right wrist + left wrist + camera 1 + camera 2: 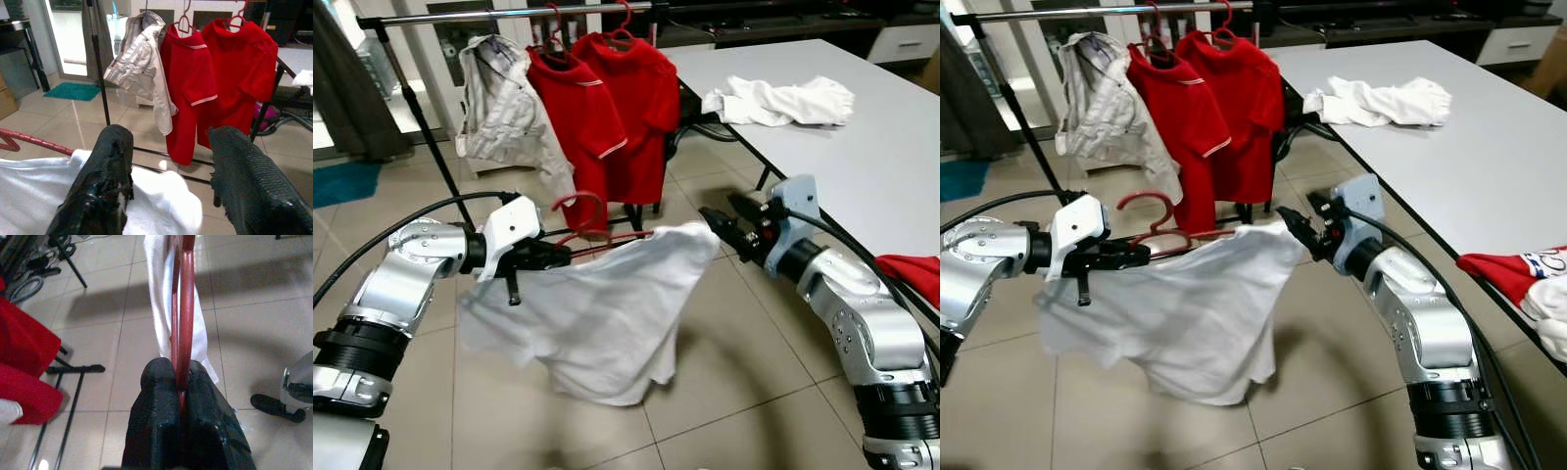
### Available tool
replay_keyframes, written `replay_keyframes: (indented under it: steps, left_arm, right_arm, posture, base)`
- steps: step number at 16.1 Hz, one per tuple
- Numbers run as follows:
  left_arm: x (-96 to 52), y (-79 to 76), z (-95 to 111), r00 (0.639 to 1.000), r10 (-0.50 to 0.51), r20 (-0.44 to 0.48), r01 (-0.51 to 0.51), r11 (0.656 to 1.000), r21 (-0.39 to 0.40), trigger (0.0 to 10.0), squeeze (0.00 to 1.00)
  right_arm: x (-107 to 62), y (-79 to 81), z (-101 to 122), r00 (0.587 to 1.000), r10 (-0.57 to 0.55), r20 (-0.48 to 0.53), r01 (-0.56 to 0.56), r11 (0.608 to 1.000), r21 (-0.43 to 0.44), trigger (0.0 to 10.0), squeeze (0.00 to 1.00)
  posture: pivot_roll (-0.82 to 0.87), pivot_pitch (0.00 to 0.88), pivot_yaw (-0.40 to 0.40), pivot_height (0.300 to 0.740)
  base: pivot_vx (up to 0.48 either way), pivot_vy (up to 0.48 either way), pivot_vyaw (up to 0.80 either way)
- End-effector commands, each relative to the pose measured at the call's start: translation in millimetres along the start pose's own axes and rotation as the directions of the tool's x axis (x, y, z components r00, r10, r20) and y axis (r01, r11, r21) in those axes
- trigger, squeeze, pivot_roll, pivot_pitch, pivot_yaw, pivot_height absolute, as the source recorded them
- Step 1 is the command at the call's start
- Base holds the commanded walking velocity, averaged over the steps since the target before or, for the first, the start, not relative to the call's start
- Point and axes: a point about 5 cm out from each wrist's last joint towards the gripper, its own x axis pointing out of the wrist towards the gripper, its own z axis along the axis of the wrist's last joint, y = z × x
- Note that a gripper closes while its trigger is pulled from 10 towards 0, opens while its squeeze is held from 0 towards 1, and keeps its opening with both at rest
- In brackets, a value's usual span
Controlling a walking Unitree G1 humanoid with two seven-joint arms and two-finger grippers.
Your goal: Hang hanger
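Near left, the left gripper (558, 257) clamps the red hanger (597, 233), white shirt (607, 313) draped on it. Near right, the right gripper (722, 223) hangs spread, empty, beside the shirt's shoulder. Far off, the rail (509, 14) holds red shirts (607, 117); hanging's not yet done.

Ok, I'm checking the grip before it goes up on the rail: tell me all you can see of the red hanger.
The red hanger is thin, smooth, plastic-looking, with a curved hook standing above its bar. It lies roughly level before the robot, above the tiled floor. A white shirt drapes from it. The left gripper is shut on the hanger beside its hook; the right gripper, open, sits at one end of the shirt.
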Motion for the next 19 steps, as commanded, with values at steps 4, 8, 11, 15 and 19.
replay_keyframes:
  steps: [4,8,11,15,19]
  left_arm:
    - [4.8,-4.8,-6.4,0.996,-0.032,-0.078,0.037,0.997,0.063,0.0,0.0]
    - [21.0,-21.7,15.4,0.978,-0.209,0.021,0.206,0.973,0.103,0.0,0.0]
    - [26.7,-25.6,25.9,0.963,-0.267,0.039,0.259,0.955,0.147,0.0,0.0]
    - [25.8,-31.8,35.1,0.935,-0.351,0.045,0.337,0.922,0.192,0.0,0.0]
    - [23.1,-28.9,39.7,0.939,-0.335,0.074,0.317,0.929,0.19,0.0,0.0]
  right_arm:
    - [2.3,10.6,7.5,0.997,0.07,0.015,-0.069,0.996,-0.053,10.0,0.0]
    - [-3.2,63.3,14.9,0.865,0.491,-0.106,-0.501,0.829,-0.25,10.0,0.0]
    - [-3.3,74.2,2.2,0.794,0.559,-0.238,-0.607,0.738,-0.294,10.0,0.0]
    - [3.7,73.9,-0.2,0.786,0.56,-0.263,-0.617,0.737,-0.274,0.6,0.0]
    - [3.3,78.0,-3.2,0.763,0.585,-0.275,-0.644,0.725,-0.244,0.0,0.0]
  posture:
    - [-0.11,0.0,0.04,0.74]
    - [-0.12,0.0,0.047,0.74]
    - [-0.12,0.0,0.048,0.74]
    - [-0.11,0.0,0.043,0.74]
    - [-0.11,0.0,0.04,0.74]
  base:
    - [0.0,0.0,0.0]
    - [0.0,0.0,0.0]
    - [0.0,0.0,0.0]
    - [0.0,0.0,0.0]
    - [0.0,0.0,0.0]
